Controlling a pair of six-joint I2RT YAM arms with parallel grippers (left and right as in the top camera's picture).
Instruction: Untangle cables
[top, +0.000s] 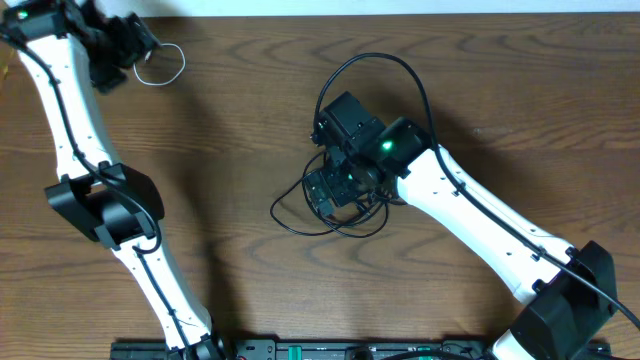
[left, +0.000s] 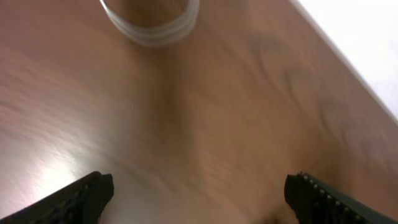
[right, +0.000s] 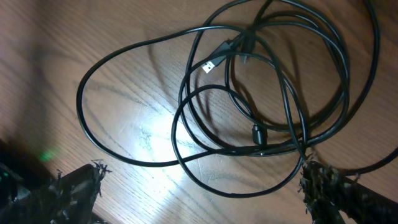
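The short white cable (left: 152, 34) lies looped near the far edge of the desk (top: 250, 120), just ahead of the left fingers (left: 81, 196), which are spread wide and hold nothing. They do not touch it. Well apart, mid-desk, the two black cables (right: 256, 132) lie tangled in overlapping loops, several plugs (right: 210, 66) showing. The right fingers (right: 68, 193) hover released above them, gripping nothing.

Pretty much just the table (top: 240, 110) here, dark brown wood with the grain running sideways in the overhead. Along the near edge there's a black bar (top: 300, 350) with some green bits on it, maybe a mounting rail, too cropped to tell. Plain white background (left: 367, 37) past the table's far edge
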